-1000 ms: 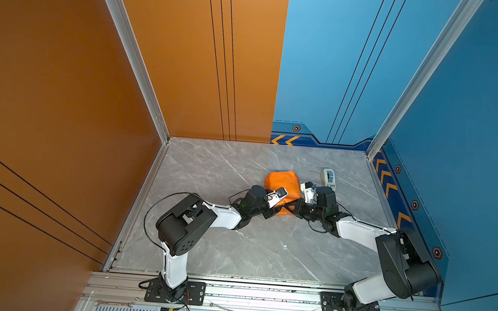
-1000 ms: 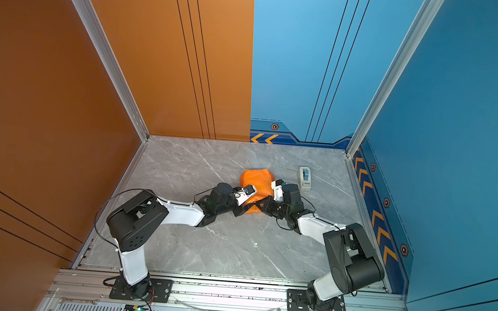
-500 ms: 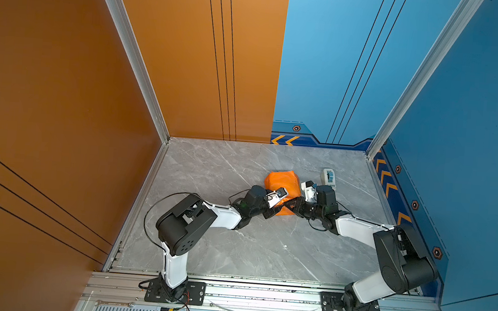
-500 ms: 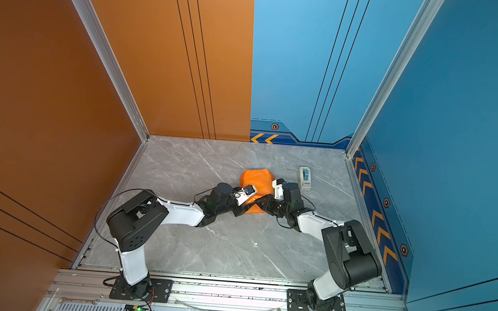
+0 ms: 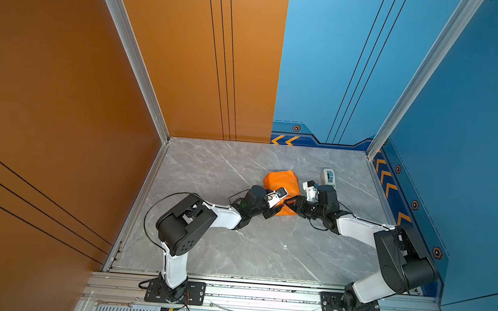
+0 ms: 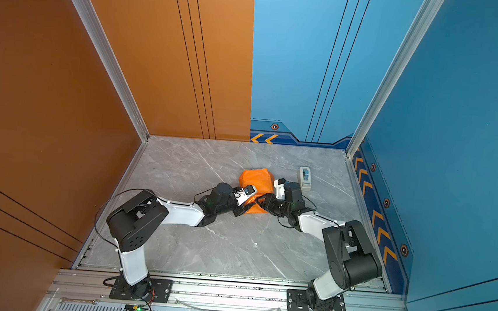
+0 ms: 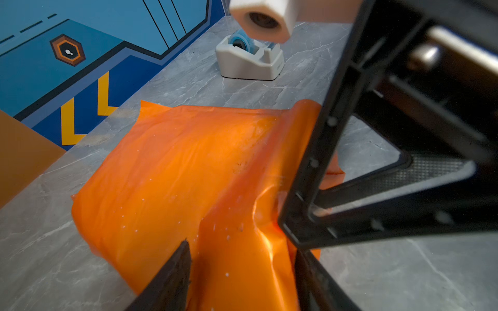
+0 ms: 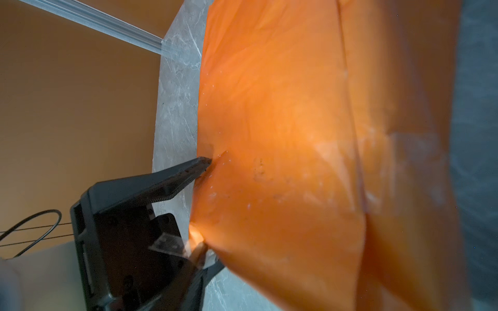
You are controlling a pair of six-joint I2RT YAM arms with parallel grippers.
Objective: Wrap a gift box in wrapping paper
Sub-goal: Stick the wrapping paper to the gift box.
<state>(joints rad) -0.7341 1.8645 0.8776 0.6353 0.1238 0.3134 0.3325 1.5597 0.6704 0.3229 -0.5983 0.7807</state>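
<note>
The wrapping paper (image 5: 282, 184) lies folded orange side out into a parcel on the grey marble table (image 5: 234, 252). The gift box is hidden. My left gripper (image 7: 241, 246) is part open across the parcel's near end, with paper filling the gap between its fingers (image 7: 169, 274). In the right wrist view the left gripper (image 8: 208, 214) straddles the parcel's corner, one fingertip pressed into the paper (image 8: 283, 134). My right gripper (image 5: 294, 204) meets the same end from the opposite side. Its jaws stand apart and its tip touches the paper fold (image 7: 258, 204).
A white tape dispenser (image 5: 328, 177) with a blue roll stands just behind the right wrist, near the back right of the table. Orange and blue walls close in three sides. Both arm bases sit on the front rail (image 5: 261, 294).
My right gripper's jaws have come apart at the parcel's near end. The left arm and the parcel have stayed where they were.
</note>
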